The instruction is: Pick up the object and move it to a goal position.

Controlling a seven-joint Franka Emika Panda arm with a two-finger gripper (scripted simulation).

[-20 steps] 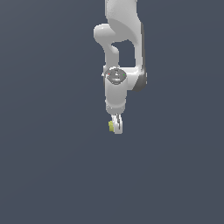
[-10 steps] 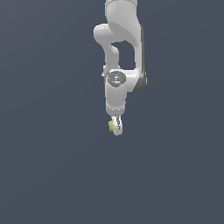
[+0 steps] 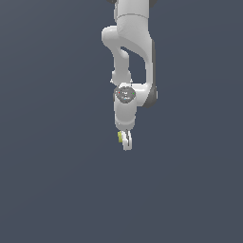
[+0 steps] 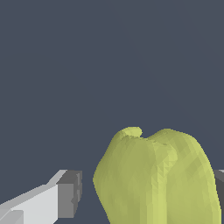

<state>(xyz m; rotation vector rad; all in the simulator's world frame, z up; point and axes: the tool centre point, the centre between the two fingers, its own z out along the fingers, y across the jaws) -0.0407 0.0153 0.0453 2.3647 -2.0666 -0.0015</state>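
Observation:
The object (image 3: 120,136) is a tiny yellow-green lump seen at the fingers of my white gripper (image 3: 126,144), low in the middle of the exterior view. In the wrist view the object (image 4: 157,175) fills the space between my fingers. One grey-padded finger (image 4: 65,194) stands apart from it with a gap of background showing. The other finger (image 4: 220,183) is right at the object's edge, mostly cut off by the frame. The jaws are open around the object, not pressed on both sides.
The white arm (image 3: 130,52) hangs down from the top of the exterior view. All around is one plain dark grey-blue surface (image 3: 47,190) with no other objects or edges in sight.
The wrist and gripper have come down a little. The object has stayed at the same spot, so the fingers now reach lower around it.

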